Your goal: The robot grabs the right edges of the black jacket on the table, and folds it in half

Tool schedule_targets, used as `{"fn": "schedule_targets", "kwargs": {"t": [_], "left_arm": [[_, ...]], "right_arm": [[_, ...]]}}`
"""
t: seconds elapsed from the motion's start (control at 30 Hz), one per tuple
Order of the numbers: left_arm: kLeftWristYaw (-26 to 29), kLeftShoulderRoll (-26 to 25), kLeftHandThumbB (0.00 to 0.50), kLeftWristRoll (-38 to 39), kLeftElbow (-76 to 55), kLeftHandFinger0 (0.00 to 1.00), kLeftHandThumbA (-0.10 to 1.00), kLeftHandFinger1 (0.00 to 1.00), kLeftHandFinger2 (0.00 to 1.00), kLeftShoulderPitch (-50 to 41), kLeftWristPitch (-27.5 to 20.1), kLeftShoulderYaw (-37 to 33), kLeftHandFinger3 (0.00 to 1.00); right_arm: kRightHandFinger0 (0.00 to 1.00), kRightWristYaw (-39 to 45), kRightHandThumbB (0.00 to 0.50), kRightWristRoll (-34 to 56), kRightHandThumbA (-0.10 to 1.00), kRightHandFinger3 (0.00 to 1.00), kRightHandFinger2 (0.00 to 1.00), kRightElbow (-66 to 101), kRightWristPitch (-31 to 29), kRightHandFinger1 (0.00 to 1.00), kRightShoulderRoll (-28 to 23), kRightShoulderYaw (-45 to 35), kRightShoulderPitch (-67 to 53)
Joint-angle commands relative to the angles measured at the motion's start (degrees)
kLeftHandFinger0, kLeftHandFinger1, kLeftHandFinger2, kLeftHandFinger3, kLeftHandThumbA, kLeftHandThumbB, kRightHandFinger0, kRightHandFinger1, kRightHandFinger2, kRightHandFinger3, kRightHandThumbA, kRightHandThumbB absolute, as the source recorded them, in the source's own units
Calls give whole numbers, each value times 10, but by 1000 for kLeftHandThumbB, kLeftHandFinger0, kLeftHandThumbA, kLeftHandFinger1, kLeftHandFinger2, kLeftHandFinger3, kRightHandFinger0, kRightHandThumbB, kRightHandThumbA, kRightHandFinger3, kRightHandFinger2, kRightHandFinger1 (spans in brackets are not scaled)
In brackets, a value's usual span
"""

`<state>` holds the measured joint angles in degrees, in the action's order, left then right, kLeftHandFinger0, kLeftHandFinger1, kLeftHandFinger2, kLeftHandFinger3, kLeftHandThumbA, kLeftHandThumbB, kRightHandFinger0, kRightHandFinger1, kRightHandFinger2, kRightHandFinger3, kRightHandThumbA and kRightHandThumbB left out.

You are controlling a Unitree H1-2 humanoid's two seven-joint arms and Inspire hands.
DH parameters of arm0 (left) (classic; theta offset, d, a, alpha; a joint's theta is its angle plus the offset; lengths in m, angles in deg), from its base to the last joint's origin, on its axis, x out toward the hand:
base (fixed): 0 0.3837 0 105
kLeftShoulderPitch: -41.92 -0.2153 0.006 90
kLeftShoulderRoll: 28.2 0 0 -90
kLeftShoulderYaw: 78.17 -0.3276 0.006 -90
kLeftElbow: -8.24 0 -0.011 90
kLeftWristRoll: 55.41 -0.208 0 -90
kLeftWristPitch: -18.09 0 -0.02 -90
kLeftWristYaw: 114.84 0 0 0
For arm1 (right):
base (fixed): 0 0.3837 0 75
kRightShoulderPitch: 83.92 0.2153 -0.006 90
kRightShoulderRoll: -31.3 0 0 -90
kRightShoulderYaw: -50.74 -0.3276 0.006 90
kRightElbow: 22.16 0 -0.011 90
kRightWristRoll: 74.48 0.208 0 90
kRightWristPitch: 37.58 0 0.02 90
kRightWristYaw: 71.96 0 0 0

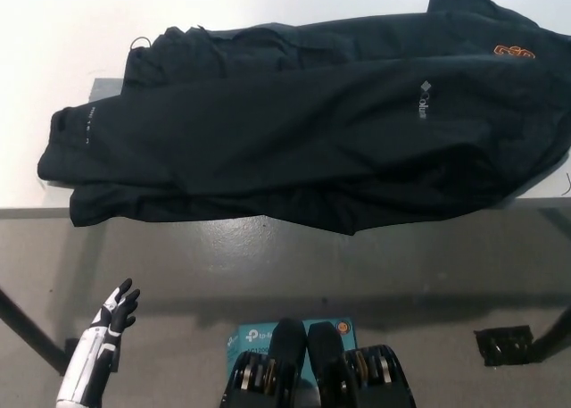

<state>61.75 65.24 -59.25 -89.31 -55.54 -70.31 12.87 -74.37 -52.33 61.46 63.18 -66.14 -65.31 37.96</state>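
The black jacket [312,131] lies spread across the white table [53,87], folded over itself, with a small white logo and an orange logo near its right end. Its lower edge hangs over the table's front edge. My white left hand [114,310] hangs low at the bottom left, well below the table and apart from the jacket, fingers apart and holding nothing. My black right hand is out of the picture.
Grey floor [268,256] shows below the table's front edge. A teal box [250,337] lies on the floor at the bottom middle. A black table foot [504,345] stands at the bottom right, and a dark table leg [22,328] slants at the bottom left.
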Motion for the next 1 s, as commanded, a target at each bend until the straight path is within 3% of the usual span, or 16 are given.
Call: {"fn": "schedule_targets", "kwargs": {"t": [0.0,0.17,0.37,0.5,0.6,0.7,0.97], "left_arm": [[0,-3,209,-3,-28,1000,1000,1000,1000,1,-33,3,1000],[1,-3,200,-5,-32,1000,1000,1000,1000,4,-24,2,1000],[1,-3,194,-3,-26,1000,1000,1000,1000,6,-32,3,1000],[1,-3,207,-4,-26,1000,1000,1000,1000,6,-29,3,1000],[0,-3,190,-2,-29,1000,1000,1000,1000,4,-28,4,1000],[0,-3,204,-4,-30,1000,1000,1000,1000,6,-24,3,1000],[2,-3,192,-6,-30,1000,1000,1000,1000,8,-28,4,1000]], "right_arm": [[1000,104,286,125,1000,1000,1000,-250,108,1000,-66,-35,155],[1000,146,252,105,1000,1000,1000,-369,86,1000,-66,-21,197],[1000,167,247,99,1000,1000,1000,-443,65,1000,-57,-20,215],[1000,193,255,100,1000,1000,1000,-496,53,1000,-50,-22,223],[1000,199,299,104,1000,1000,1000,-513,49,1000,-25,-24,213],[1000,209,313,106,1000,1000,1000,-530,48,1000,-20,-24,211],[1000,226,316,103,1000,1000,1000,-566,35,1000,-14,-21,211]]}}
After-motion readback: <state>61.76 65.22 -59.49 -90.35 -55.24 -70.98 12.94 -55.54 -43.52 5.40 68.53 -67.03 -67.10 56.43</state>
